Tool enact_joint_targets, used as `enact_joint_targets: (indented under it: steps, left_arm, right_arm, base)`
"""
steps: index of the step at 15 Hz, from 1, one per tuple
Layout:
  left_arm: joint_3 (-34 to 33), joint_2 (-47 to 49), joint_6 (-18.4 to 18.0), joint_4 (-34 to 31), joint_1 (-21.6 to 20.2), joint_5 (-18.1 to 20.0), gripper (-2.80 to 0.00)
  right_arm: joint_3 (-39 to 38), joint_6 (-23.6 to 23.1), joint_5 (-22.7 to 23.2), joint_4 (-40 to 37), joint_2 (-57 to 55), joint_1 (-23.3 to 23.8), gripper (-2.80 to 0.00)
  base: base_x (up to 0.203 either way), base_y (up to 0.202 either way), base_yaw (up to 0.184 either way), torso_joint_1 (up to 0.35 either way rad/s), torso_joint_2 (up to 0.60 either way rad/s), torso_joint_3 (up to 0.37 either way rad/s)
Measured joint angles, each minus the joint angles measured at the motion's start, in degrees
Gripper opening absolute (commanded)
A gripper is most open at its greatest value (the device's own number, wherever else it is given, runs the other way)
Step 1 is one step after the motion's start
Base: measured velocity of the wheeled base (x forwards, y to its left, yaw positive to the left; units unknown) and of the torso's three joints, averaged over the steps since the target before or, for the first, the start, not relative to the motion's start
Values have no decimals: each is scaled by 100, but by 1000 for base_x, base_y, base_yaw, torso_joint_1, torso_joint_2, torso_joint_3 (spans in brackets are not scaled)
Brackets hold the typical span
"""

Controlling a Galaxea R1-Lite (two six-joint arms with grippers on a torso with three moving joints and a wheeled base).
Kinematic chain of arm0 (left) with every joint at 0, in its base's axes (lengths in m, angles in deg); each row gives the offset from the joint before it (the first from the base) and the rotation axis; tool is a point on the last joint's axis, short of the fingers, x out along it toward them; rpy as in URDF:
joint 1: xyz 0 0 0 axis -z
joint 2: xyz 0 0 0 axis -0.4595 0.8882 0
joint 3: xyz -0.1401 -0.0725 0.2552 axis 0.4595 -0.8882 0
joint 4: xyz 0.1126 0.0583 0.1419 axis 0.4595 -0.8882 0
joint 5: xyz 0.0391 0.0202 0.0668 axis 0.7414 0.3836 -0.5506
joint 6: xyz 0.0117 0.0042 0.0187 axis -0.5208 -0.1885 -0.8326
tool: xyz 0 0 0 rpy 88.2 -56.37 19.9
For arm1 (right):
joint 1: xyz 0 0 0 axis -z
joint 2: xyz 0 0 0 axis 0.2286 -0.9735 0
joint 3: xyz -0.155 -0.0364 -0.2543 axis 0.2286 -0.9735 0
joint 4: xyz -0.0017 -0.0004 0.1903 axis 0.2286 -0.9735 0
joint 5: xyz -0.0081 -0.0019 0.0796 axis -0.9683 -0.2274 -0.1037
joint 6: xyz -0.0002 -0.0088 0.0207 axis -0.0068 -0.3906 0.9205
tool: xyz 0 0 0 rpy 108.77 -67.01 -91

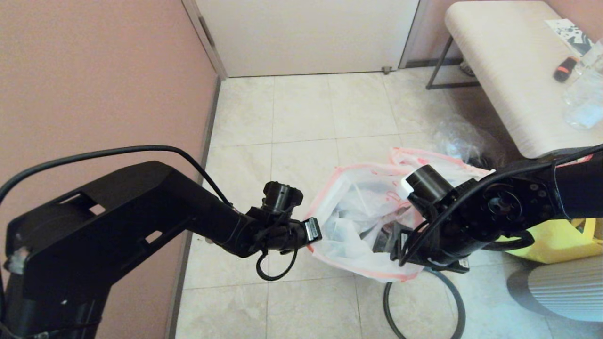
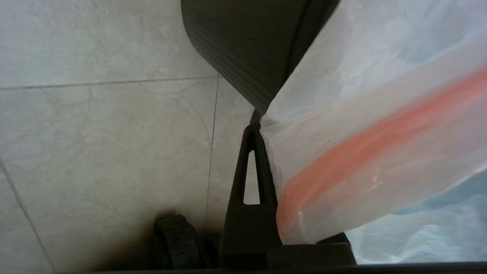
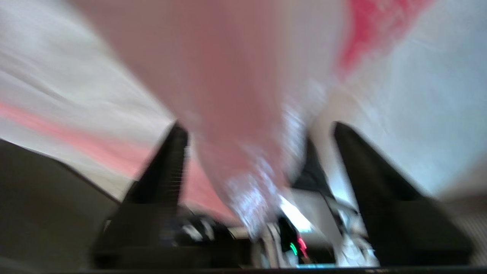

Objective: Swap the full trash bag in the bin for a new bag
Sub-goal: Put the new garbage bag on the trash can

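The bulging see-through white plastic trash bag with the orange-pink rim (image 1: 362, 221) hangs mid-frame above the floor, its open mouth tilted toward the upper right. The left gripper (image 1: 314, 231) pinches the bag's rim tight. The right gripper (image 3: 258, 167) has its fingers spread around a bunch of rim; the bag's bottom is hidden, and the thin dark hoop (image 1: 424, 306) is cut off below.

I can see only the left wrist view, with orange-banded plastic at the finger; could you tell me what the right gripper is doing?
Observer: The right gripper is at the opposite rim of the full trash bag, fingers apart, plastic hanging between them.
Operator: Thanks. Where is the bin's hoop?
Observer: The hoop lies on the floor tiles beneath the right arm.
Operator: Does the bag hold anything?
Observer: Yes, crumpled wrappers show through its open mouth.
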Motion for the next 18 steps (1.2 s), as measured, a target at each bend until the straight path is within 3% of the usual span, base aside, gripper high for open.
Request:
enact_joint_targets:
  steps: [8,12,18]
  left_arm:
    - [142,94,7,6,-11,0,-280]
    - [115,84,7,6,-11,0,-280]
    - [452,398,-100,-81,-14,-153,-280]
  right_arm:
    - [-1210,199,-93,239,142,24,-280]
    - [-1331,203,-104,1151,-372,230,-280]
    - [-1068,-244,-364,1301,-1314,835,-280]
  base:
    - [0,0,0,0,0,0]
    - [0,0,0,0,0,0]
    - [0,0,0,0,0,0]
